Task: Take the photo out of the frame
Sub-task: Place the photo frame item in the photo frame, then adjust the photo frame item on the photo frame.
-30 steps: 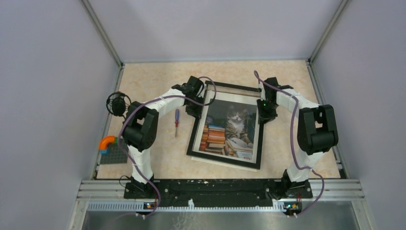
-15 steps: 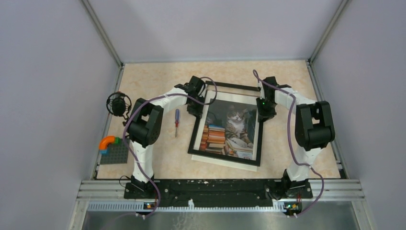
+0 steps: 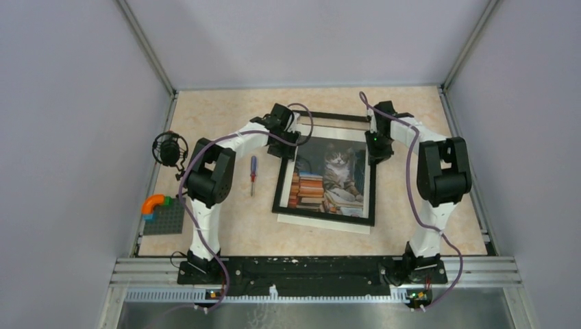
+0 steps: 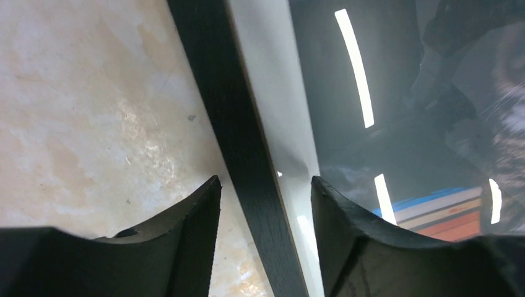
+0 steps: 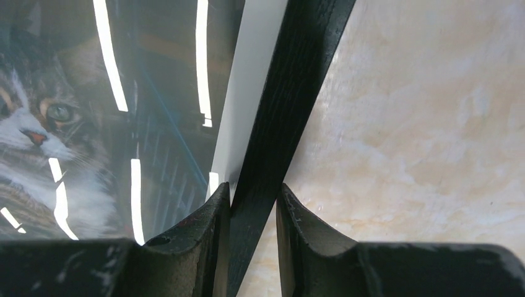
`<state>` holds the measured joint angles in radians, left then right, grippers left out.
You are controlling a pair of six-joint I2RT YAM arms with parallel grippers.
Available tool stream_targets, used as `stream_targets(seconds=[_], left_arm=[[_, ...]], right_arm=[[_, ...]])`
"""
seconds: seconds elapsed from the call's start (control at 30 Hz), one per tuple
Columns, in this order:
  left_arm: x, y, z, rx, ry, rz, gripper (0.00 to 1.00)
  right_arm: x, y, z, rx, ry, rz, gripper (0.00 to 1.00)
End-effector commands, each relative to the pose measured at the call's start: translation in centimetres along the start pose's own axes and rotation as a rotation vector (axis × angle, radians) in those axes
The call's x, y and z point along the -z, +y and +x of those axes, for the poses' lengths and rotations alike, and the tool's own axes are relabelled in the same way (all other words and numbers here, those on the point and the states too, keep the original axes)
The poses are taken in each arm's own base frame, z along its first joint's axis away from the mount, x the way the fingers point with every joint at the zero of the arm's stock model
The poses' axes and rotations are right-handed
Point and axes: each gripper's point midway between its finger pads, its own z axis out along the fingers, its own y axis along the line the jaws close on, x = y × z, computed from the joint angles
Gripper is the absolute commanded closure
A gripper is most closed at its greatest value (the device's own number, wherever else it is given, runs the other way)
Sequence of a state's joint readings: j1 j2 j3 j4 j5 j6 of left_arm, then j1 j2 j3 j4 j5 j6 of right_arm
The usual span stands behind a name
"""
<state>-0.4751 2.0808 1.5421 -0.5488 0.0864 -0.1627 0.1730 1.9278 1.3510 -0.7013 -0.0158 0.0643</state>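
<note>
The photo [image 3: 327,181] lies face up inside the frame [image 3: 325,218], flat on the table [image 3: 226,226] between the arms. It looks like thin paper, light and easily creased, so I'd pinch its white margin. The right gripper [image 5: 254,189] is clamped on the stiff black right rail. The left gripper [image 4: 265,185] straddles the left rail, released, with gaps on both sides.

A robotics lab test cell. Plain grey panel walls [image 3: 82,103] held by aluminium corner posts [image 3: 147,48] box in a beige marbled tabletop [image 3: 411,123] on three sides. Two white-and-black robot arms [image 3: 205,181] are bolted to an aluminium rail [image 3: 308,267] at the near edge, with purple cables [image 3: 410,185] looping along them. On the tabletop lies an odd mix: the frame [image 3: 325,217], a screwdriver [image 3: 253,175], and a grey toy brick plate [image 3: 162,219].
</note>
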Motion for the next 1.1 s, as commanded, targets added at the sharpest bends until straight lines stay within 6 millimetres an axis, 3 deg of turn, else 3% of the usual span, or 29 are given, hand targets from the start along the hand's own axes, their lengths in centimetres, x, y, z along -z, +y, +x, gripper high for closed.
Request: stream_targets(seconds=[0.0,0.1,0.13,0.27,0.5,0.7,0.87,0.97,1.07], left_arm=[[2.4,-0.7,-3.3,-0.142,-0.133,0.03,0.3],[4.8,-1.3,-4.0,-0.2,-0.19,0.058,0.03],[5.4,-1.5,-4.1,-0.224,-0.204,0.075,0.01],[6.5,-1.2,-4.2,-0.237,-0.25,0.091,0.01],[7.7,-1.0,-4.0,-0.234,-0.263,0.185,0.01],[8.7,-1.4,-4.0,-0.25,-0.301,0.225,0.01],[10.6,-3.0,-3.2,-0.359,-0.343,0.315,0.01],[11.6,-4.6,-1.4,-0.502,-0.377,0.398,0.01],[11.9,-6.8,1.6,-0.696,-0.351,0.463,0.01]], right_arm=[[-1.0,-0.3,-3.3,0.105,-0.079,-0.016,0.73],[0.2,-0.4,-3.8,0.1,-0.095,-0.036,0.54],[0.5,-0.5,-3.9,0.096,-0.098,-0.043,0.49],[0.1,-0.1,-4.0,0.102,-0.099,-0.07,0.44],[-2.9,0.7,-3.4,0.116,-0.048,-0.126,0.44],[-4.3,2.4,-2.6,0.194,-0.023,-0.191,0.56],[-5.0,3.6,-2.7,0.274,-0.034,-0.211,0.62],[-5.4,4.1,-2.9,0.31,-0.041,-0.219,0.63],[-5.6,4.7,-3.1,0.34,-0.048,-0.232,0.63]])
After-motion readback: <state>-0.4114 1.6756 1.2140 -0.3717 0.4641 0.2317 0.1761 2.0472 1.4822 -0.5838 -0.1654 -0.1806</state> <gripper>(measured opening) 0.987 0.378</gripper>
